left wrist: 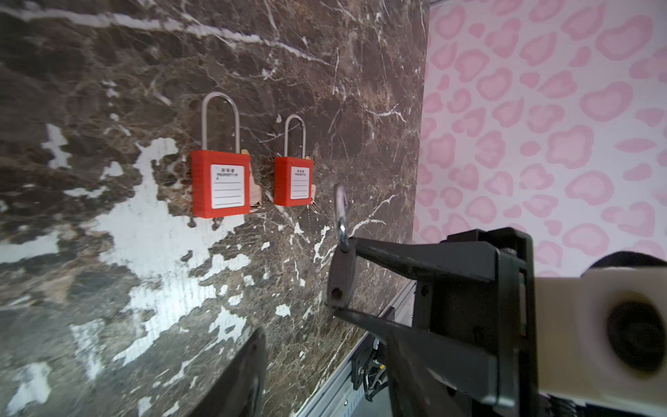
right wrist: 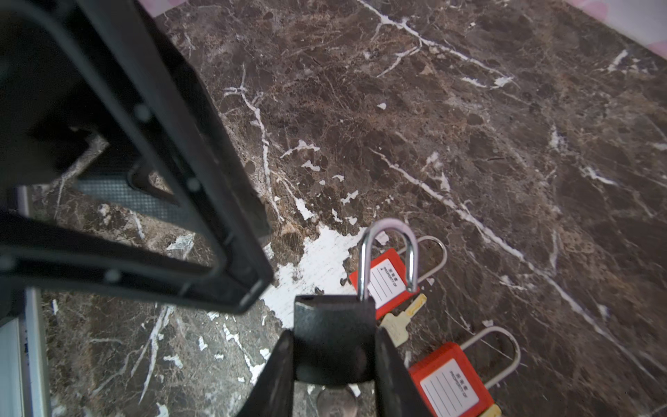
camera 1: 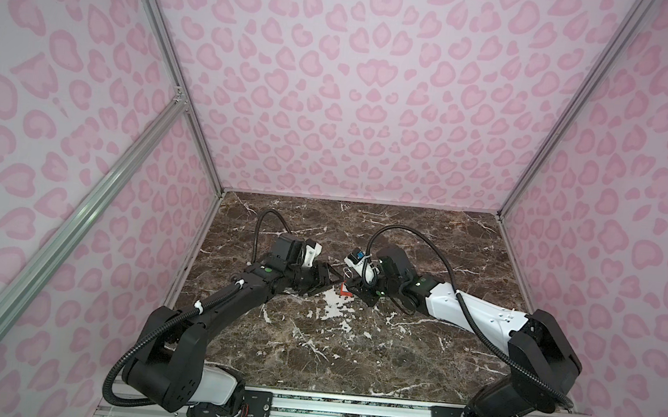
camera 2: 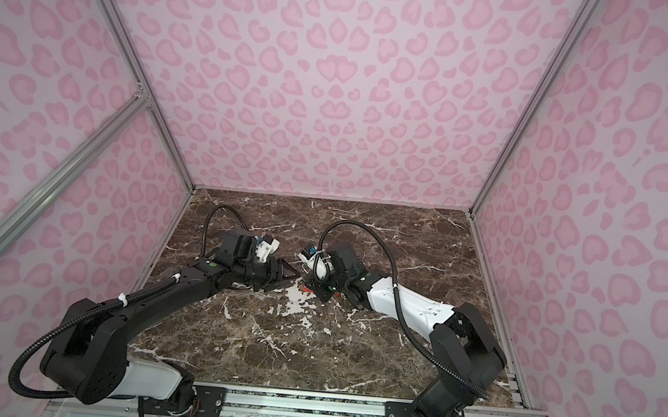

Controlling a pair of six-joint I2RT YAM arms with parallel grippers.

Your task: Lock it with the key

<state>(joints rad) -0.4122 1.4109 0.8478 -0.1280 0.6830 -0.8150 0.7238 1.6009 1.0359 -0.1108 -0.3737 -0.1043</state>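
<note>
My right gripper is shut on a black padlock and holds it above the marble table. The silver shackle stands open, with one leg free of the body. A round silver key head shows just under the lock body, between my fingers. The left wrist view shows the same padlock edge-on. In a top view my left gripper sits just left of the lock, open and holding nothing. Both of its fingers show in the left wrist view.
Two red padlocks with white labels lie side by side on the table under the grippers, with beige keys beside them. Pink patterned walls enclose the table on three sides. A metal rail runs along the front.
</note>
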